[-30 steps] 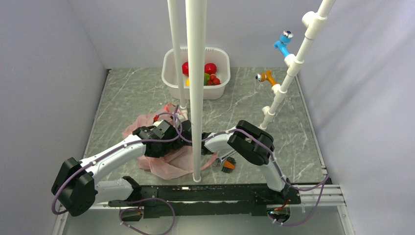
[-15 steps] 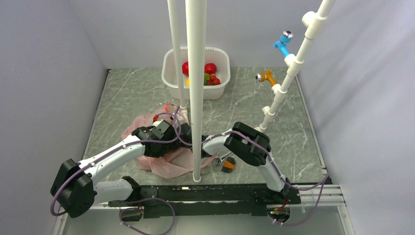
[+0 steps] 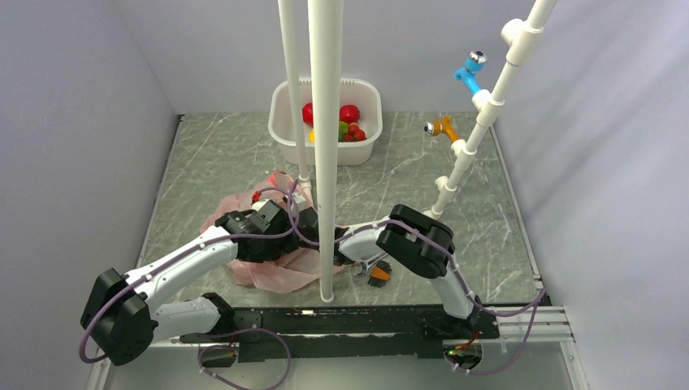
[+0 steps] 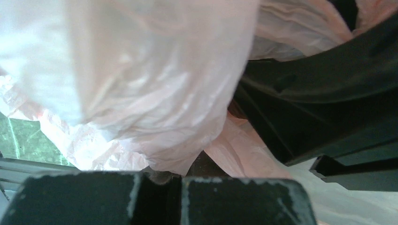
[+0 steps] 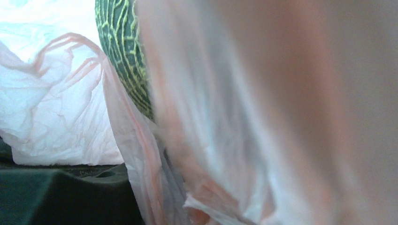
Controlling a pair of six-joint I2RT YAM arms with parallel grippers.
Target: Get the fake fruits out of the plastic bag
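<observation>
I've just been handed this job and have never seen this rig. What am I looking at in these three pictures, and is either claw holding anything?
The machine is a left arm and a right arm, bolted at the table's near edge. The wide picture looks down from above and behind them. The other two come from a camera on each wrist.

On the grey marble-patterned table lie a thin crinkly pink plastic bag, a white rectangular plastic tub holding red toy fruits, a silver wrench and an orange-and-black brush.

The left gripper and right gripper are both at the bag. The left wrist view shows mostly pink film. The right wrist view shows a dull-green netted toy melon among the film. Whether either gripper grips anything cannot be told.
</observation>
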